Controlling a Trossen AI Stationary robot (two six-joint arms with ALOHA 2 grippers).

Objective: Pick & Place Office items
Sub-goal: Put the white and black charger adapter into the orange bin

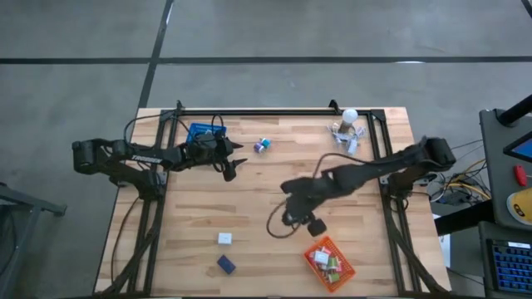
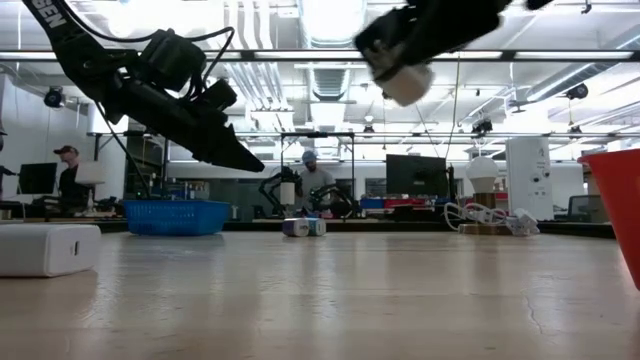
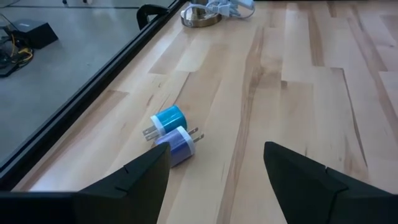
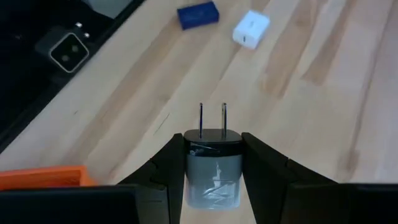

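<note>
My right gripper (image 4: 213, 146) is shut on a grey charger plug (image 4: 213, 174) with a black face and two prongs, above the table's middle (image 1: 295, 216), high in the low view (image 2: 405, 75). Ahead of it a white block (image 4: 250, 28) and a blue block (image 4: 198, 14) lie flat on the wood. My left gripper (image 3: 216, 152) stands open near the blue basket (image 1: 204, 133), above the table (image 2: 215, 140). A blue plug (image 3: 168, 118) and a purple plug (image 3: 177, 144) lie on their sides before it. My right gripper pinches the plug's two side faces (image 4: 193, 165) between its two fingers, just behind the black face. The fingers slant downward toward the table's left near side, and the prongs (image 4: 212, 118) point forward past the fingertips. The plug is lifted clear of the table.
An orange basket (image 1: 328, 262) holding several small items stands at the near right, below and beside my right gripper (image 4: 40, 177). The white ball-topped cluster (image 1: 349, 129) sits at the far right corner. People are in the room beyond the table (image 2: 315, 180).
</note>
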